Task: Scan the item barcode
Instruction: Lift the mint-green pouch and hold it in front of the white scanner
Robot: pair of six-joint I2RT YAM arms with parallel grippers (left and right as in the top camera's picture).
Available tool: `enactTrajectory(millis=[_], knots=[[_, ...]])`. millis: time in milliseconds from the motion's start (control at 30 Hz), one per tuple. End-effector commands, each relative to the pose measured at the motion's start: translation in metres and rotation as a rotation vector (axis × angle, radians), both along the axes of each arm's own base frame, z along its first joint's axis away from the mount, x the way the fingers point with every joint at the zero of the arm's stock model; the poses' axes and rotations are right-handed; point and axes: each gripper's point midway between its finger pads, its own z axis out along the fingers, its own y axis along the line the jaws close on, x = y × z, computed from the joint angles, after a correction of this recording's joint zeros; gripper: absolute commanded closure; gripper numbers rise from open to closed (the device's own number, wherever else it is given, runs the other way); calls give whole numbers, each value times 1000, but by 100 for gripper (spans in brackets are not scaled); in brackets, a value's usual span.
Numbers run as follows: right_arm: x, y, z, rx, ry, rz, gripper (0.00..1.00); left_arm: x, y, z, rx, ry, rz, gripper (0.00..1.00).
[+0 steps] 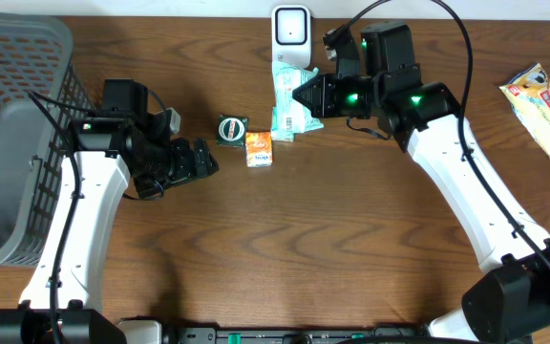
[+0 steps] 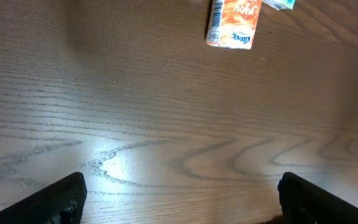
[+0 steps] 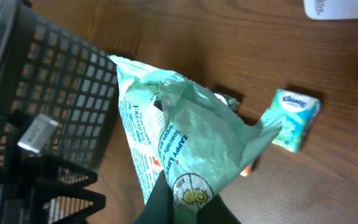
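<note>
Dark wood table (image 1: 332,248). A grey basket (image 1: 12,124) fills the left edge of the overhead frame and a white scanner (image 1: 291,33) stands at top centre.

Right gripper (image 1: 304,96) is clamped on the green packet (image 1: 285,105), jaws pinched together on its middle. In the overhead view the packet hangs just below the scanner, printed side facing the camera. I can't tell whether its lower end touches the table. In the right wrist view the packet (image 3: 185,143) fills the centre with the fingers (image 3: 166,208) at the bottom edge. The basket (image 3: 61,93) is upper left, a teal tissue pack (image 3: 294,118) is right of centre, and the scanner's (image 3: 340,7) base is at the top right corner.

Left gripper (image 1: 199,158) is at left of centre, jaws wide apart and holding nothing. In the left wrist view its fingertips (image 2: 61,199) show in the bottom corners over bare wood.

An orange carton (image 1: 259,148) lies flat just below the packet, and it also shows at top centre of the left wrist view (image 2: 234,22). A small square pack (image 1: 231,129) sits beside it on the left. A snack packet (image 1: 542,105) lies at the far right.
</note>
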Motion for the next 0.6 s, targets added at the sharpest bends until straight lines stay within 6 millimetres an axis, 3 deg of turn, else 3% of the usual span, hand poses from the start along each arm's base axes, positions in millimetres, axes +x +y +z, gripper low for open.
enactTrajectory(millis=[0, 567], knots=[[-10, 9, 23, 69, -8, 42, 99, -1, -2, -2, -3, 6, -15, 2], [-7, -1, 12, 5, 6, -6, 99, -1, -2, -2, -3, 6, -15, 2]])
